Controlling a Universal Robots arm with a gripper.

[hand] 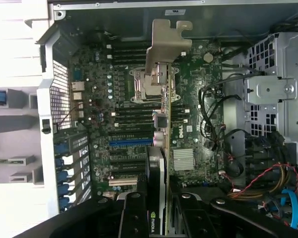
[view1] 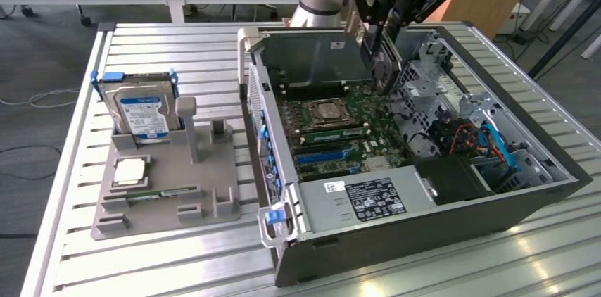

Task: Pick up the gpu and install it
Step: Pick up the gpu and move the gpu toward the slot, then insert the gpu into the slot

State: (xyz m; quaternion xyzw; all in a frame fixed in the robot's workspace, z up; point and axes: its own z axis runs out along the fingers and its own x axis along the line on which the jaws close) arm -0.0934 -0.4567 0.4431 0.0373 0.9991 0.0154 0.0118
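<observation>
My gripper [view1: 387, 24] hangs over the open computer case [view1: 526, 205] and is shut on the gpu [view1: 379, 65]. The card points down into the case above the motherboard [view1: 362, 142]. In the wrist view the gpu [hand: 163, 134] is seen edge-on, a thin dark card with a brownish board edge. Its silver metal bracket [hand: 167, 47] is at the far end and a green logo label sits near my gripper [hand: 160, 203]. The black fingers [hand: 134, 218] clamp it on both sides. The card floats above the board, beside the blue expansion slot [hand: 130, 142].
A grey fixture [view1: 165, 195] to the exterior view's left of the case holds a silver blue-labelled hard drive [view1: 141, 110], a CPU chip [view1: 129, 170] and a slim RAM stick [view1: 155, 196]. Inside the case are the CPU socket [view1: 324, 110], power supply [view1: 371, 198], drive cage [view1: 437, 75] and loose cables [view1: 469, 142].
</observation>
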